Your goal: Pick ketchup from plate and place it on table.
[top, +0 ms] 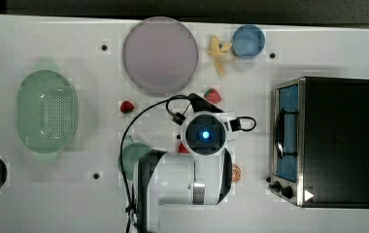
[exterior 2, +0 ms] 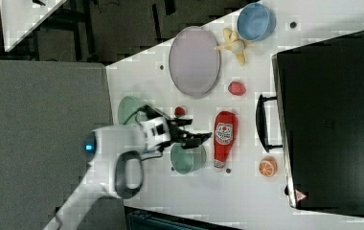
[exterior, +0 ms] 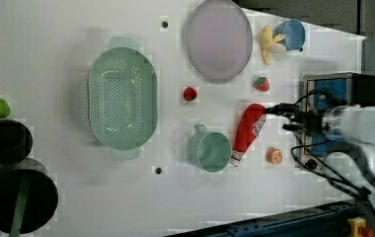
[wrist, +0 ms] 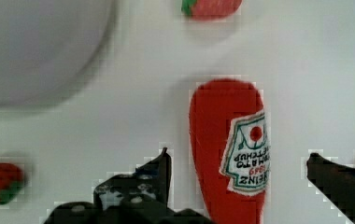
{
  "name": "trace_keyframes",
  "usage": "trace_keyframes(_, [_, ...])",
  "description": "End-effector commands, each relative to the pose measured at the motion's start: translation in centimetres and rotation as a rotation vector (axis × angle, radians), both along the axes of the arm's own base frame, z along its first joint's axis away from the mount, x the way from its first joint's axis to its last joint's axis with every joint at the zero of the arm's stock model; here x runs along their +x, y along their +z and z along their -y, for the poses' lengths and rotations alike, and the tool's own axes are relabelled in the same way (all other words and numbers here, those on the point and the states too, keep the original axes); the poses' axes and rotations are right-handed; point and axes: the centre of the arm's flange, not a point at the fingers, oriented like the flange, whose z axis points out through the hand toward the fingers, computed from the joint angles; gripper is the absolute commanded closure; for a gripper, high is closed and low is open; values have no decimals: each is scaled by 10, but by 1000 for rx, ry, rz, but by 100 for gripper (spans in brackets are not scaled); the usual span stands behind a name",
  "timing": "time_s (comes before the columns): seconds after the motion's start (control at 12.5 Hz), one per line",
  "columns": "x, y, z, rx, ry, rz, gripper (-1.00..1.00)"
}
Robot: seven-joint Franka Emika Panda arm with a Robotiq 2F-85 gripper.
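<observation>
Ketchup point(exterior 2: 225, 137) lay flat on the white table point(exterior: 77, 197), off the lilac plate point(exterior 2: 194, 61).
Above it the gripper point(wrist: 238, 179) hung spread wide, one finger on each side of the red body, holding nothing. It looked light, perhaps soft or slick; the broad labelled middle seemed the surest grip. A green mug point(exterior: 210, 150) lay just beside its cap end, strawberries point(exterior: 190, 94) and an orange slice point(exterior 2: 267, 166) nearby.

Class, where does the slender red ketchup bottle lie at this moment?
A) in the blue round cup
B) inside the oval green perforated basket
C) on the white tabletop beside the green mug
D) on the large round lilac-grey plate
C: the red ketchup bottle lies flat on the white tabletop next to the green mug, apart from the lilac-grey plate.
</observation>
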Motion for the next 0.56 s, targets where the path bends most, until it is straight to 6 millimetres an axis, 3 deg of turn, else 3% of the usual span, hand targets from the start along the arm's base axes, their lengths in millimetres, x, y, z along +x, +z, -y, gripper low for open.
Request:
trace_keyframes(0.08, [32, 113, 4, -3, -164, 89, -100])
trace_keyframes(0.32, [41, 181, 3, -6, -257, 50, -100])
trace_keyframes(0.56, [46, 237, 3, -9, -265, 24, -100])
